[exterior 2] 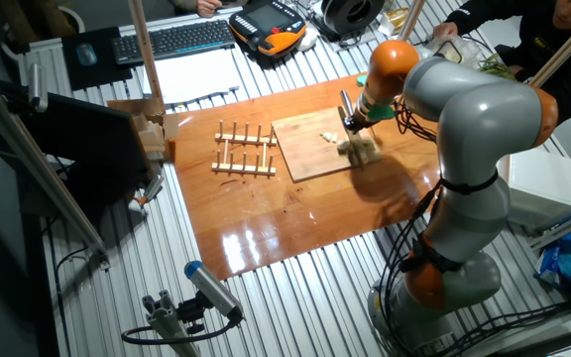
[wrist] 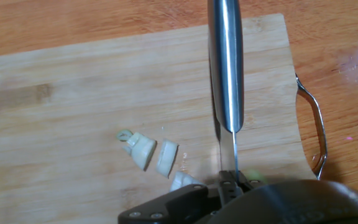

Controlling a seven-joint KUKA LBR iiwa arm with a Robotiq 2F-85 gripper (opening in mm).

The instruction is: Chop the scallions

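Up close, the scallions (wrist: pixel 156 157) lie as a few short pale pieces on the wooden cutting board (wrist: pixel 73 106), just left of a knife (wrist: pixel 225 68) whose steel handle and thin blade run down the hand view. Seen from the fixed view, the end effector (exterior 2: pixel 358 127) hangs over the board's right part, gripping the knife by its blade, with the pale pieces (exterior 2: pixel 328 138) just beside it. Left of the board on the table (exterior 2: pixel 295 213), a small wooden rack (exterior 2: pixel 244 152) stands apart from it.

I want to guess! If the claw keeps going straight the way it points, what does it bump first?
Probably the wooden board. The claw points its knife down at bare wood, beside the scallions.
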